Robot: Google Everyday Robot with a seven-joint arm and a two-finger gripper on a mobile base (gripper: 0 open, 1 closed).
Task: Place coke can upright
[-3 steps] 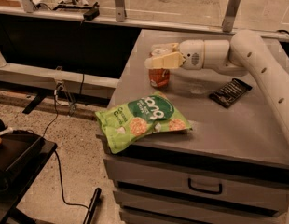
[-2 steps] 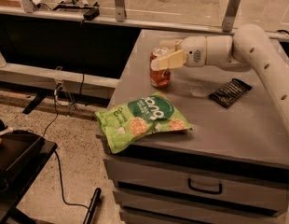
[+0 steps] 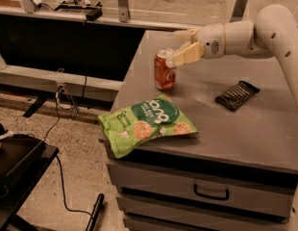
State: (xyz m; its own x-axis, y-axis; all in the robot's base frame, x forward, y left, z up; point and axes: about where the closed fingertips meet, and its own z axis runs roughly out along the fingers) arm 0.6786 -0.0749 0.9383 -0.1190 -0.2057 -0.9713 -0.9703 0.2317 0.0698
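The coke can (image 3: 164,72) is a small red-orange can with a silver top. It stands upright on the grey cabinet top (image 3: 264,124), near its left edge. My gripper (image 3: 180,45) is just above and to the right of the can's top. Its cream fingers (image 3: 186,55) are spread open and hold nothing. The near fingertip sits close to the can's upper right rim. My white arm reaches in from the right.
A green snack bag (image 3: 145,123) lies in front of the can and hangs over the cabinet's front left corner. A flat dark wrapped bar (image 3: 237,95) lies to the right. There are drawers below, cables on the floor at left and a dark tray at the lower left.
My gripper was open at the can's top. It has since moved up and a little to the right. The can stays standing on the cabinet top.
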